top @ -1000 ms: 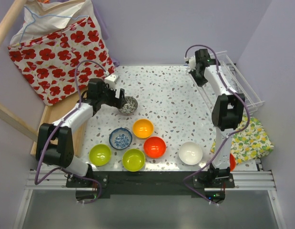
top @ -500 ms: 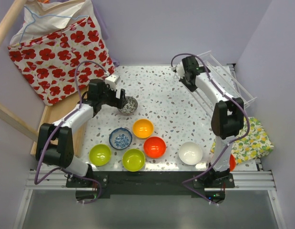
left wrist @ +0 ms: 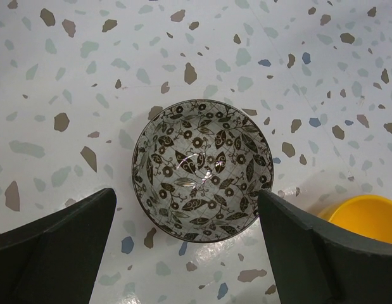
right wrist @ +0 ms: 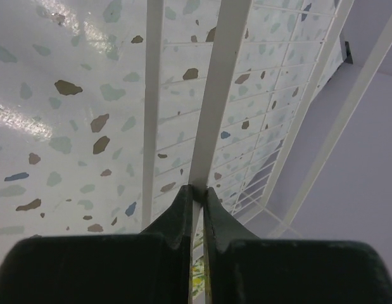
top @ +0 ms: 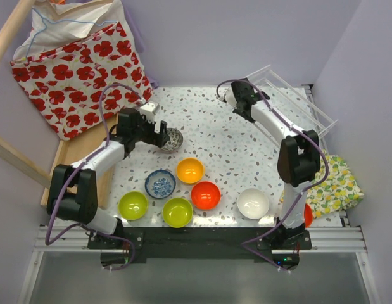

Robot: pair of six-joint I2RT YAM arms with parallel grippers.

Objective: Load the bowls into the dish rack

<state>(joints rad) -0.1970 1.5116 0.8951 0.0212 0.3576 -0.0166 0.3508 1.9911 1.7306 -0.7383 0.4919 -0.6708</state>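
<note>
Now, your right gripper (right wrist: pixel 196 193) has its jaws pressed together on a single rim wire of the dish rack (top: pixel 301 95). The rack sits tilted at the far right of the tabletop (top: pixel 227 145). Treat it as light and springy. Thin wire will probably flex and swing from a one-point hold, and it may skate on the glossy surface. The rim is a fair place to hold, but expect the rack to pivot.

Your left gripper (top: pixel 159 131) hovers over the grey-patterned bowl (left wrist: pixel 202 170) with its jaws spread wide, one on each side and clear of the rim. That bowl looks glazed, so it is likely hard, slick and easy to chip. Pinch one wall over the rim rather than squeezing across its full width.

The other bowls (top: pixel 206 195) lie in a loose cluster near the arms' bases, well apart from the rack.
</note>
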